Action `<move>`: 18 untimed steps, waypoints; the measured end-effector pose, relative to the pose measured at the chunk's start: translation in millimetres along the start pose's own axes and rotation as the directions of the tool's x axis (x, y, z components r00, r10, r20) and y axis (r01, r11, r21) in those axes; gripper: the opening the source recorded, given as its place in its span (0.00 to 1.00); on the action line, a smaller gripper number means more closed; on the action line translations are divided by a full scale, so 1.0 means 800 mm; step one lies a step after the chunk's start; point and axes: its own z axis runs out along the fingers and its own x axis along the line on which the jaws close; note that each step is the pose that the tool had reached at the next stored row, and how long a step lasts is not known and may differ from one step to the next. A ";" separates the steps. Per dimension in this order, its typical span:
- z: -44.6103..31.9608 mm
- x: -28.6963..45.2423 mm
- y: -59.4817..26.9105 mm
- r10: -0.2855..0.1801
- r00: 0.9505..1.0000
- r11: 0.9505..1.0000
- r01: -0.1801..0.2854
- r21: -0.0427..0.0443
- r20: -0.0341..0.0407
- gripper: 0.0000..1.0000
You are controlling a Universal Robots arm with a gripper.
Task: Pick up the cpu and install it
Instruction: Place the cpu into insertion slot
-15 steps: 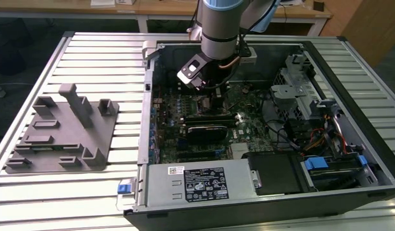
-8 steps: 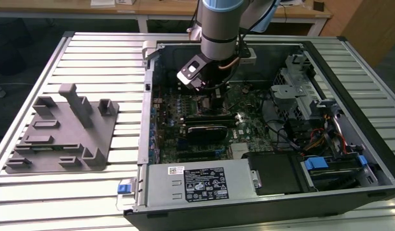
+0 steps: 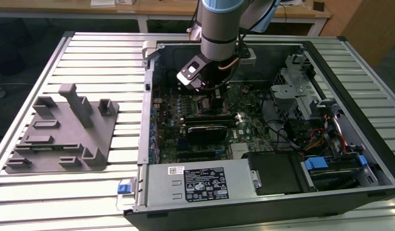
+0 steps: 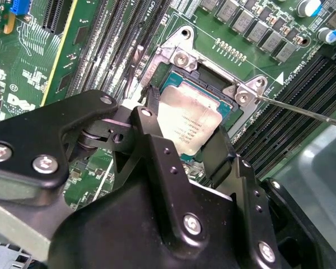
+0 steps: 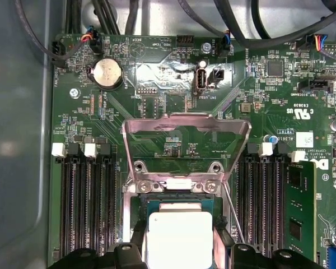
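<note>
The cpu (image 4: 187,120) is a square chip with a silvery top plate, lying level in or just over the open socket (image 4: 179,56) on the green motherboard. My gripper (image 4: 186,124) has one black finger against each of two opposite edges of the chip and looks shut on it. The first wrist view shows the cpu (image 5: 179,238) between the same fingers (image 5: 137,244), with the socket's metal load plate (image 5: 185,126) swung up and open beyond it. A thin lever rod (image 4: 302,109) stands off to one side. In the exterior view the arm's wrist (image 3: 207,72) reaches down into the computer case.
Memory slots (image 5: 84,196) flank the socket, and a memory stick (image 5: 299,207) stands in one. A coin battery (image 5: 107,74) and cables lie beyond. The case holds a power supply (image 3: 197,185) and a drive cage (image 3: 300,91). A grey fixture plate (image 3: 59,134) sits at the exterior view's left.
</note>
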 end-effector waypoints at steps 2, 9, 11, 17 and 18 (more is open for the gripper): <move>0.0004 0.0000 0.000 0.000 1.000 1.000 0.000 0.000 0.000 0.55; 0.0009 0.0010 -0.001 0.000 1.000 1.000 0.000 0.000 0.000 0.55; 0.0009 0.0016 -0.001 0.000 1.000 1.000 0.000 0.000 0.000 0.55; 0.0010 0.0036 -0.001 0.000 1.000 1.000 0.000 0.000 0.000 0.55; 0.0011 0.0037 -0.001 0.000 1.000 1.000 0.000 0.000 0.000 0.55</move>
